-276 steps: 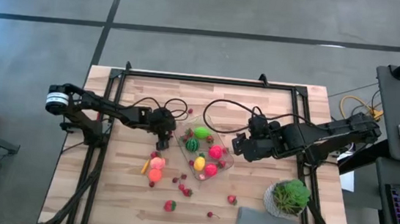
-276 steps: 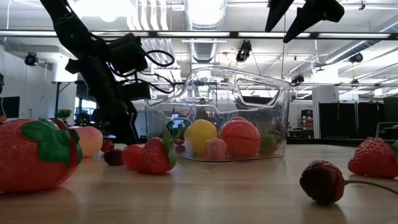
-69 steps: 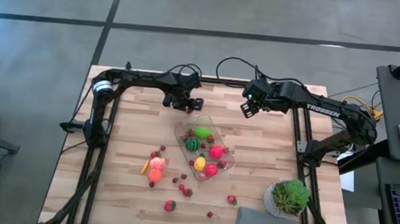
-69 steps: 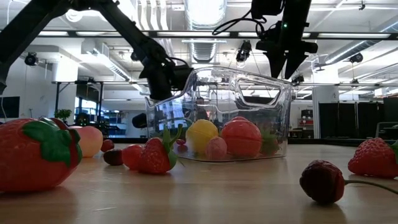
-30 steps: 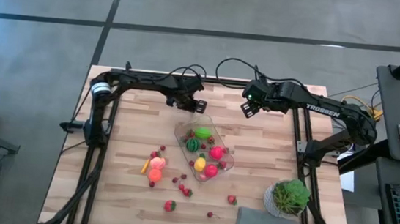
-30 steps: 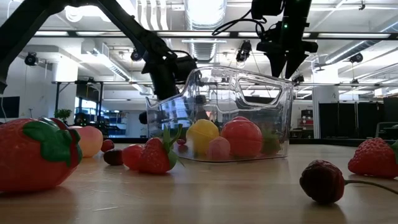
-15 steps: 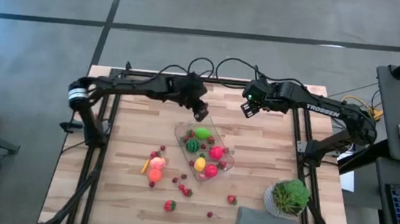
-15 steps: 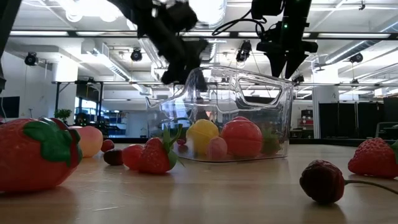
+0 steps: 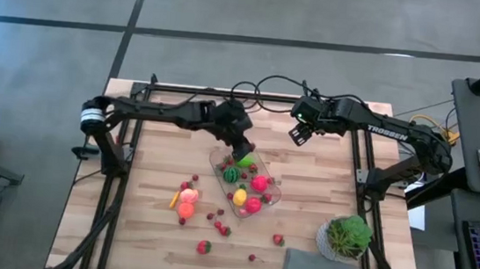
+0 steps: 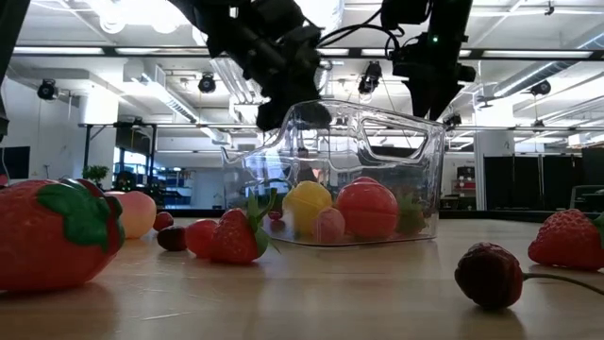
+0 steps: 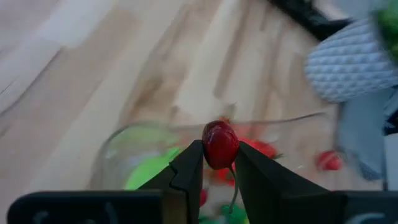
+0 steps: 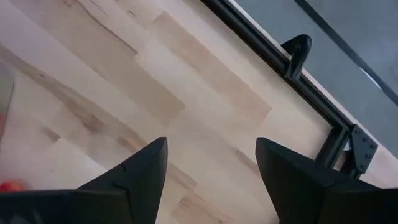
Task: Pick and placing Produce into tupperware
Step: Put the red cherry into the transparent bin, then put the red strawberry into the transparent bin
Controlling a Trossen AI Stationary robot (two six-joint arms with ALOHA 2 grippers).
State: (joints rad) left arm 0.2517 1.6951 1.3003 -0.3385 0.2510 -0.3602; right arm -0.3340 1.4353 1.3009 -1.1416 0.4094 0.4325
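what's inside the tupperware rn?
The tupperware holds a lime-green piece, a yellow one and pink-red fruits. The left gripper, hovering above, covers its far end.

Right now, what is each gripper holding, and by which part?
The left gripper pinches a red cherry by its round body; the right gripper holds nothing.

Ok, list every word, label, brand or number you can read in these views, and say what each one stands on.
"TROSSEN": white letters along the right arm's dark forearm link, read in the high view.
Nothing else is readable: no print shows on the tupperware, the produce or the table, and the low view's background has no legible signs.
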